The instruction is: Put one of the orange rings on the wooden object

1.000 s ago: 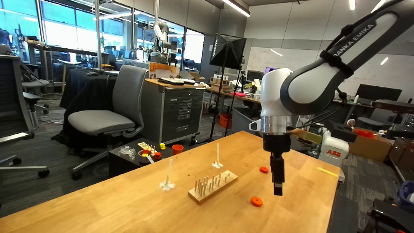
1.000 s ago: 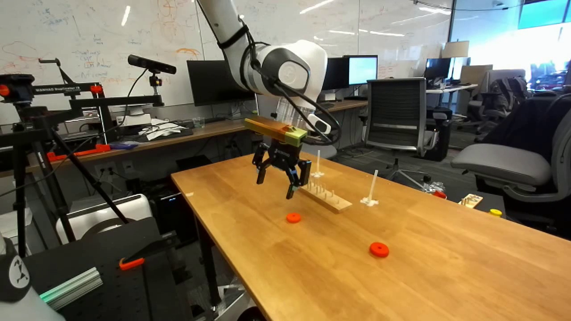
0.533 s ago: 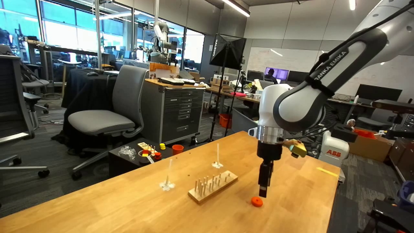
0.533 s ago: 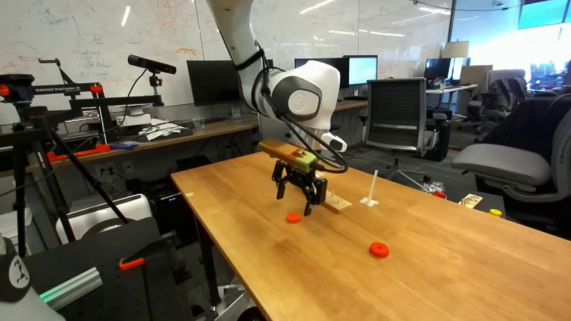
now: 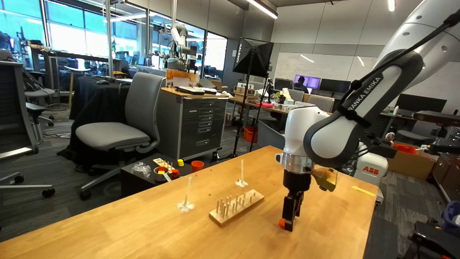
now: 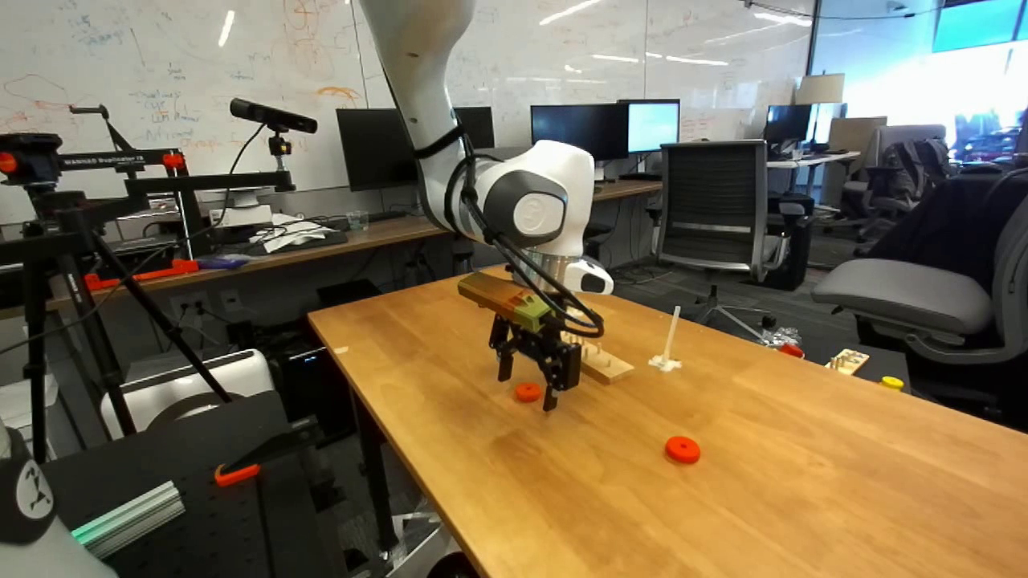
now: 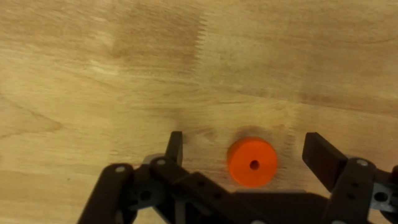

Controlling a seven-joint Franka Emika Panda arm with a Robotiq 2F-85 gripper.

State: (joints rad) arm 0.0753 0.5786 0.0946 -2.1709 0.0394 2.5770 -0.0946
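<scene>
one orange ring (image 7: 247, 155), a smooth, thick disc with a small central hole, lay flat on the table (image 5: 143, 233), between the pegged wooden board (image 5: 236, 210) and the right-hand edge in an exterior view. the jaws of the gripper (image 7: 244, 144) stood released on either side of it. the arm (image 5: 364, 94) bore "ranka emika"; a white robot (image 5: 370, 169) bore "abb" in red.
</scene>
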